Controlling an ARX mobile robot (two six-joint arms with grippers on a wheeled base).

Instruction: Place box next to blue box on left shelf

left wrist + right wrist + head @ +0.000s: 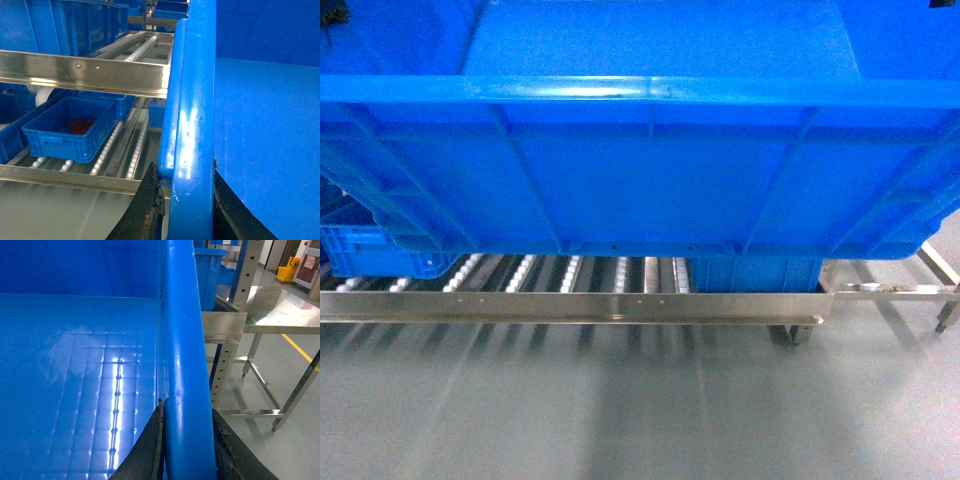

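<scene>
The box, a large bright-blue ribbed crate, hangs in the air and fills the upper half of the head view. It hovers just above the front of the left shelf, a grey rack with white roller rails. My left gripper is shut on the box's left rim. Clamped over the right rim is my right gripper, also shut. A smaller blue box stands on the rollers at the far left. In the left wrist view this blue box holds something red. Neither gripper shows in the head view.
An upper steel shelf rail runs above the roller level, with more blue crates behind it. A blue crate sits under the held box at right. A steel frame table stands to the right, a yellow bucket beyond.
</scene>
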